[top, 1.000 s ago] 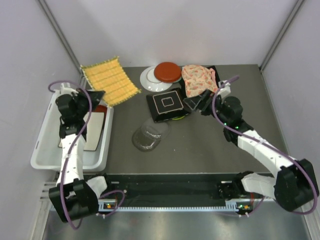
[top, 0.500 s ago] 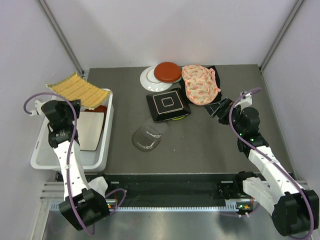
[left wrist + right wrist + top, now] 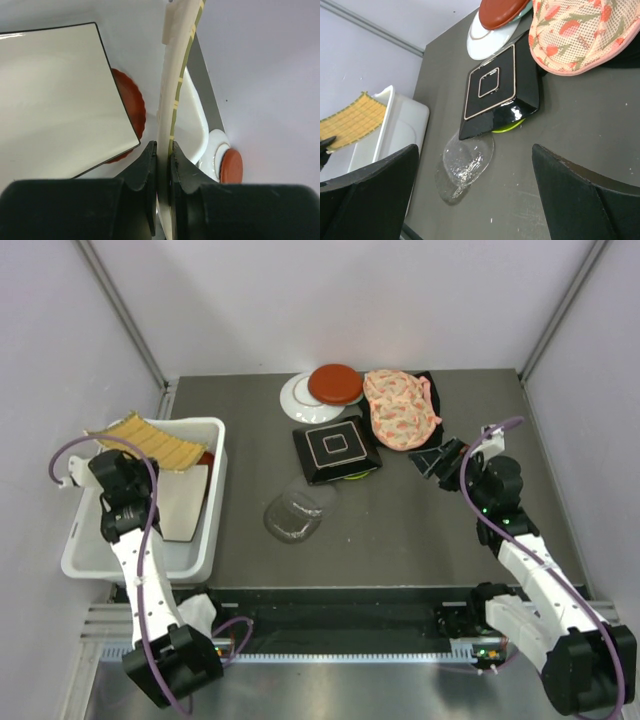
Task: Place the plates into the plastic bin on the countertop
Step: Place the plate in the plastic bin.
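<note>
**Woven plate pinched edge-on over the bin**

The left gripper [image 3: 162, 156] had its fingers pressed hard onto the yellow woven plate [image 3: 174, 95] — a thin, mat-like square, straw yellow with darker lines, its rim sandwiched between the two pads. The plate hung tilted over the far end of the plastic bin [image 3: 213, 540], which sat at the left edge of the countertop [image 3: 400, 530]. In the bin lay a cream square plate [image 3: 55, 95] with a thin dark border, and a red fluted plate [image 3: 131, 107] showed beneath its far edge.

The right gripper [image 3: 440, 458] hovered over the countertop, fingers spread wide — nothing between them.

Farther out lay a clear glass plate [image 3: 295, 512]. Beyond it a black square plate [image 3: 335, 448] with a white outline rested on a lime plate [image 3: 507, 128]. At the back a red round plate [image 3: 335, 383] overlapped a white plate [image 3: 297, 400], just beside the pink floral fabric [image 3: 400, 408].
</note>
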Robot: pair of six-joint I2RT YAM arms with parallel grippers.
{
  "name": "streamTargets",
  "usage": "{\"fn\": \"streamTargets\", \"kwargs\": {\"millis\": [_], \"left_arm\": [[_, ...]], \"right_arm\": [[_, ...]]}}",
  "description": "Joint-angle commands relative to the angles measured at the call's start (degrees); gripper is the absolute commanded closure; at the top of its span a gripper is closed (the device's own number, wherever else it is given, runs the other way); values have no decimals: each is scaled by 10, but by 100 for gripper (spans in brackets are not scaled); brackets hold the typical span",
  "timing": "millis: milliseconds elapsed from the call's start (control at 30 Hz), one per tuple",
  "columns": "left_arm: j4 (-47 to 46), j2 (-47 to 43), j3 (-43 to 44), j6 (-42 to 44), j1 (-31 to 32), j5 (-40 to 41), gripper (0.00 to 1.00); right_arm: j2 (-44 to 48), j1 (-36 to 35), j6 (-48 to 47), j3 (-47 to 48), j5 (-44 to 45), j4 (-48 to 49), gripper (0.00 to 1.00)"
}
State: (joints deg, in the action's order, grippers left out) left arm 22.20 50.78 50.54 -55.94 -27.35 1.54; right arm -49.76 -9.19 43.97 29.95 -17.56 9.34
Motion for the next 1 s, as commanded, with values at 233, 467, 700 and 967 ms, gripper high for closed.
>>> {"fn": "streamTargets", "kwargs": {"millis": [233,467,700,967], "left_arm": [[-144,58,-60,60,-3,-35,100],[-168,116,-87,95,-9,-36,100],[-175,149,-101,112,-16,-45,97],[-150,95,-106,144,-16,17,53]], "right_arm": [[-1,8,-22,2,-22,25,7],[-19,8,-20,1,-39,41,7],[-20,8,-20,-2,-36,46,7],[-35,7,-17,-5,-41,60,7]]}}
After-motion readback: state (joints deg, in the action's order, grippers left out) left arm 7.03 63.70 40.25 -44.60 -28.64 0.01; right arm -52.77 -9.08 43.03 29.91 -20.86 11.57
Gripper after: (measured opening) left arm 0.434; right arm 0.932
